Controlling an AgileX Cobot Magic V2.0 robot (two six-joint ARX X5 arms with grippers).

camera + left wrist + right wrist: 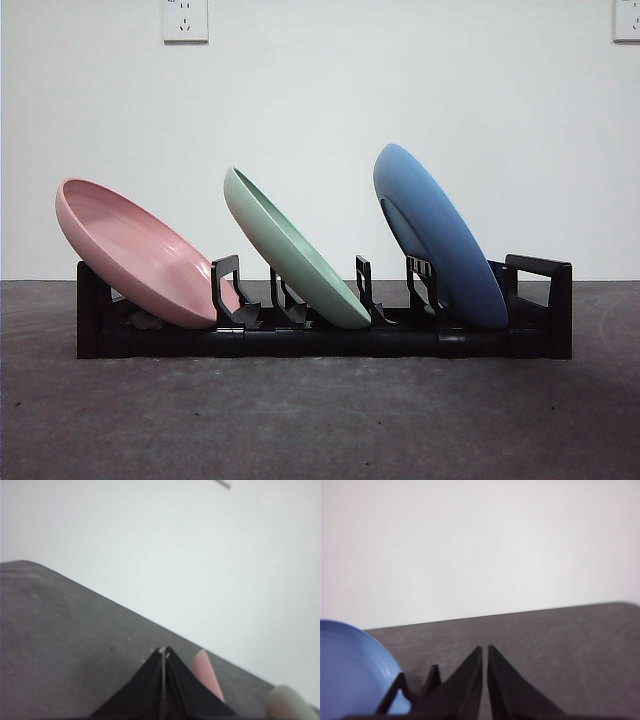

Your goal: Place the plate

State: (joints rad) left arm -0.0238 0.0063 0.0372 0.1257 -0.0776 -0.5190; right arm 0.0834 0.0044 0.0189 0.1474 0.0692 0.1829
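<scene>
A black rack (540, 310) on the dark table holds three plates, all leaning left. The pink plate (140, 255) is in the left slot, the green plate (295, 255) in the middle, the blue plate (435, 235) in the right. No arm shows in the front view. My left gripper (164, 652) is shut and empty, apart from the plates; the pink plate's rim (207, 675) and the green plate's rim (290, 702) show past it. My right gripper (485, 650) is shut and empty, beside the blue plate (350, 670) and the rack's end (400, 690).
A white wall stands behind the table, with two sockets (185, 18) high up. The dark table top (320, 420) runs in front of the rack and to both sides of it.
</scene>
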